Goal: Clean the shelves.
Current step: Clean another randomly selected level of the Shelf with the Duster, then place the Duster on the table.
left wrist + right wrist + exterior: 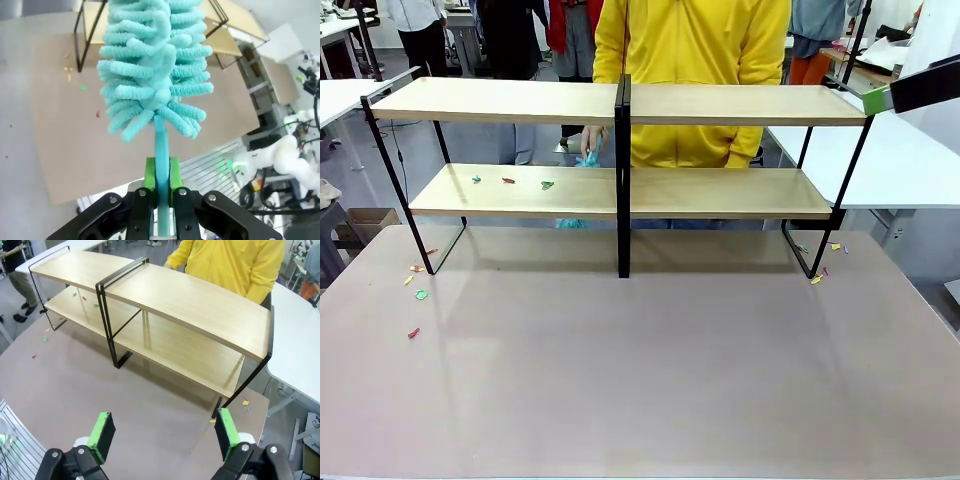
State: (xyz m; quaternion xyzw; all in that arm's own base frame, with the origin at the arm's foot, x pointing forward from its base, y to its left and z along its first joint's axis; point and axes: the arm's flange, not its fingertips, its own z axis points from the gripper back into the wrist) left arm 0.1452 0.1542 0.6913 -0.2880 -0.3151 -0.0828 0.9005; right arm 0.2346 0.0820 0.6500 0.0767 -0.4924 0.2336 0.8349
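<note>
Left end effector (160,192): clamped on fluffy turquoise microfibre duster (152,70) — light, soft; thin stiff handle.
Right end effector (162,432): open, empty.
Two-tier light-wood shelves (620,105): rigid — scraps on lower board.

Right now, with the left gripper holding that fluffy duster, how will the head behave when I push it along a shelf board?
The duster head is probably soft: its chenille fingers splay loosely, so they should bend against the shelves. The thin handle, pinched in the left gripper, may flex under pressure. It likely weighs little, so the scraps should sweep off easily.
</note>
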